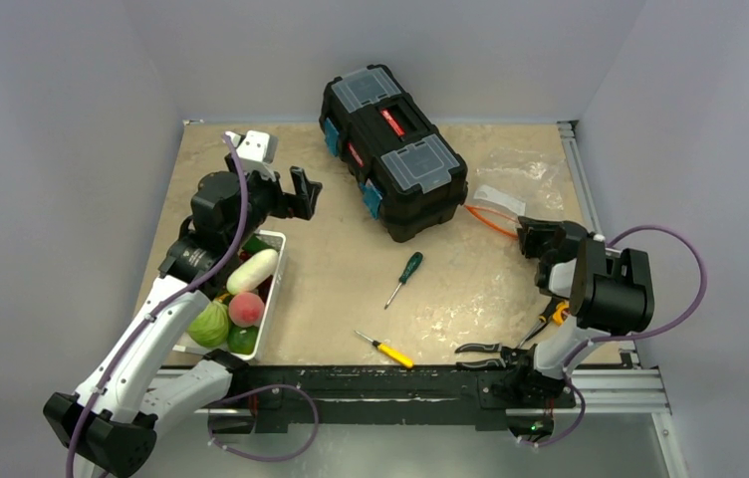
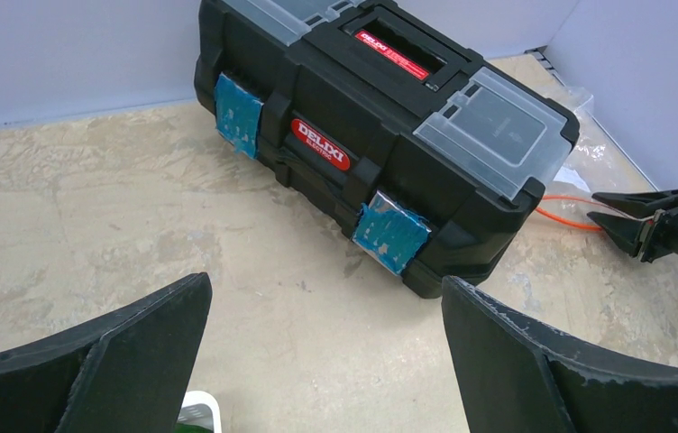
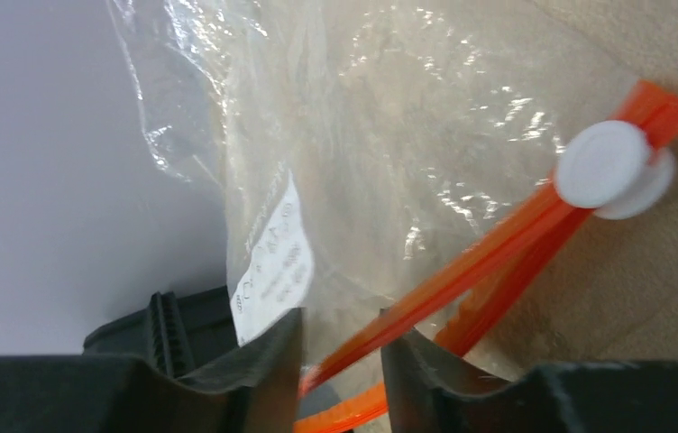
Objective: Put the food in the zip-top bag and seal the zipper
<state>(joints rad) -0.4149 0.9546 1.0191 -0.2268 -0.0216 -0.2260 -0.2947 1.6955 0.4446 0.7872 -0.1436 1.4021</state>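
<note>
My right pincer [image 3: 342, 347] stands apart astride the zipper [image 3: 480, 262] of the zip-top bag [image 1: 520, 164], upper right of the overhead frame, not yet clamped. My left pincer [image 2: 326, 281] gapes empty. The food [image 1: 245, 309] lies in the basket [image 1: 276, 277], lower left: nothing bagged.

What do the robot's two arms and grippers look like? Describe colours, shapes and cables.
Both arms, left arm and right arm, have white shells, black joints and looping purple cables. The left gripper and right gripper are black with wedge-shaped fingers.

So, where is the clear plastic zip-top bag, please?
Top view, far right: the bag lies beside the black toolbox, its orange zipper between the right gripper's jaws.
</note>
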